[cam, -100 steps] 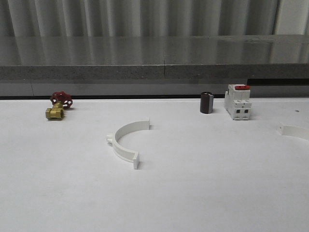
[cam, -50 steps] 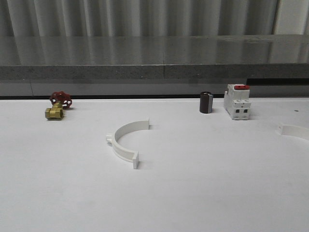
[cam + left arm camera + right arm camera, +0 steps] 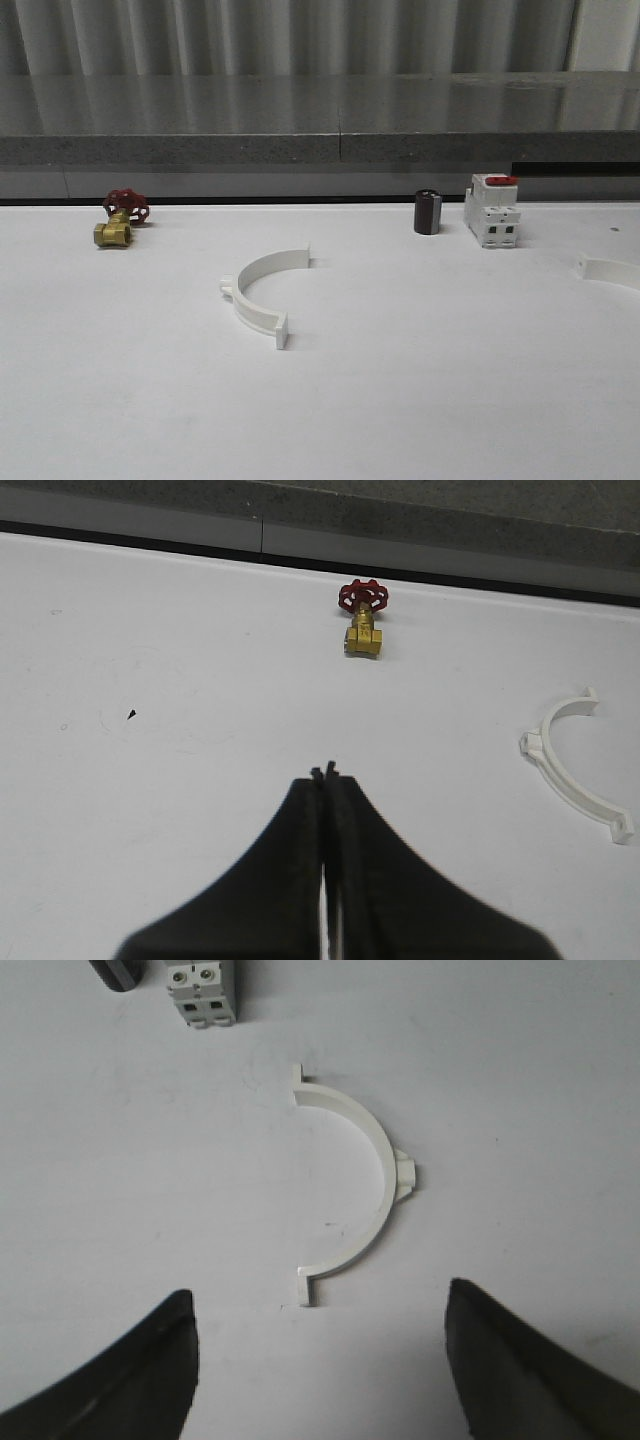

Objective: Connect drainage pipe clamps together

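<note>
One white half-ring drainage pipe clamp (image 3: 256,295) lies flat on the white table left of centre; it also appears in the left wrist view as a clamp (image 3: 570,772) off to the side of my left gripper (image 3: 324,772), which is shut with nothing between its fingers. The other clamp (image 3: 608,270) lies at the table's right edge, partly cut off. In the right wrist view this second clamp (image 3: 365,1192) lies just beyond my right gripper (image 3: 318,1305), whose black fingers stand wide open and apart from it.
A brass valve with a red handwheel (image 3: 120,220) sits at the back left. A small dark cylinder (image 3: 427,212) and a white breaker with a red switch (image 3: 492,211) stand at the back right. A grey ledge (image 3: 320,150) runs behind the table.
</note>
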`<state>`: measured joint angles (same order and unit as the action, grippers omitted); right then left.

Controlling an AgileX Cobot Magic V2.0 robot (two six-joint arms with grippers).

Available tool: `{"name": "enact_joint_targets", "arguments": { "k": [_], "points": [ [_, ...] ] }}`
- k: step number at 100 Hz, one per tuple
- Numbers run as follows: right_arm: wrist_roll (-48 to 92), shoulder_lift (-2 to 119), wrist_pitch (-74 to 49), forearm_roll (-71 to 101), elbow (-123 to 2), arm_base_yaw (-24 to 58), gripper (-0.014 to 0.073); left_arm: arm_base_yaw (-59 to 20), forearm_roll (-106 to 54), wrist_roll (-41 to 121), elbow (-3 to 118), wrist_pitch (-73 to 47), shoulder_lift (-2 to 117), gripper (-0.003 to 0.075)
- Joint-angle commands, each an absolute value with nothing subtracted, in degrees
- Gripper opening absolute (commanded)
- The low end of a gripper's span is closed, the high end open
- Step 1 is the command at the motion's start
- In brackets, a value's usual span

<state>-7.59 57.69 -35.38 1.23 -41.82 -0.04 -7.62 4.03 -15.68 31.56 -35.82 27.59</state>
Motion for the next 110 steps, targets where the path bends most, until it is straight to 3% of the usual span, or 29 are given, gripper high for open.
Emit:
{"name": "enact_joint_targets", "arguments": {
  "k": [1, 46, 77, 110],
  "points": [
    [-7.55, 57.73, -31.13, 1.95, -44.0, -0.25, 0.0561, -7.54, 4.2, -15.57, 33.08, -32.17, 27.87, -0.002],
    [-4.72, 80.38, -43.17, 1.95, -61.41, -5.87, 0.0561, -7.54, 4.2, -15.57, 33.08, -32.17, 27.87, -0.002],
    [-1.85, 93.33, -40.2, 1.95, -64.44, -6.02, 0.0561, -7.54, 4.2, -15.57, 33.08, -32.17, 27.87, -0.002],
    [0.99, 99.3, -37.39, 1.95, -64.44, -6.02, 0.0561, -7.54, 4.2, -15.57, 33.08, -32.17, 27.87, -0.002]
  ]
}}
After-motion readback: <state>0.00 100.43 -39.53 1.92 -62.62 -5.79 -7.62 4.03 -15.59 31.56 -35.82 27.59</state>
